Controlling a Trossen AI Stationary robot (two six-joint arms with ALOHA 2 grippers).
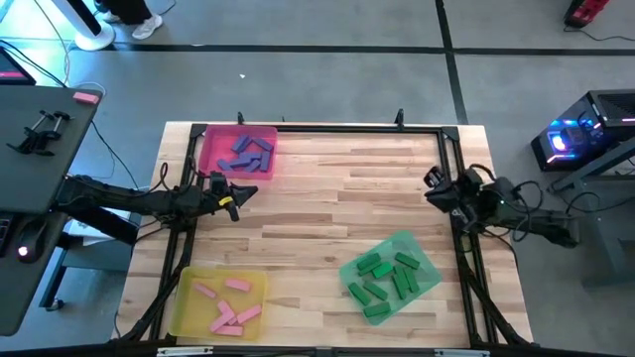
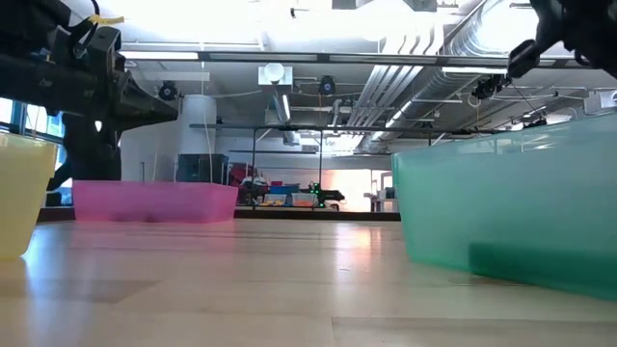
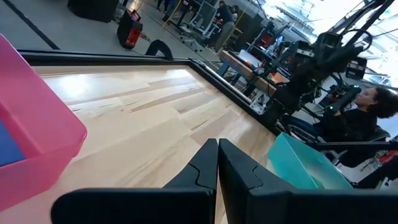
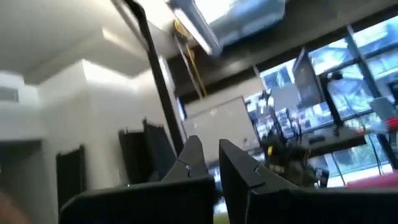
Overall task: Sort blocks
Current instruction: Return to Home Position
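Note:
Purple-blue blocks (image 1: 248,152) lie in a pink tray (image 1: 210,149) at the table's far left. Pink blocks (image 1: 226,305) lie in a yellow tray (image 1: 189,297) at the near left. Green blocks (image 1: 385,276) lie in a green tray (image 1: 422,260) at the near right. My left gripper (image 1: 250,191) (image 3: 217,144) hangs shut and empty above the table's left side, just near of the pink tray, pointing toward the right. My right gripper (image 1: 432,190) (image 4: 210,146) is shut and empty at the table's right edge, tilted upward toward the ceiling.
Bare wooden tabletop (image 1: 347,198) lies between the three trays. A black frame rail (image 1: 327,129) runs along the table's far edge and down both sides. A person (image 3: 364,109) sits beyond the right side of the table. A dark desk (image 1: 40,139) stands to the left.

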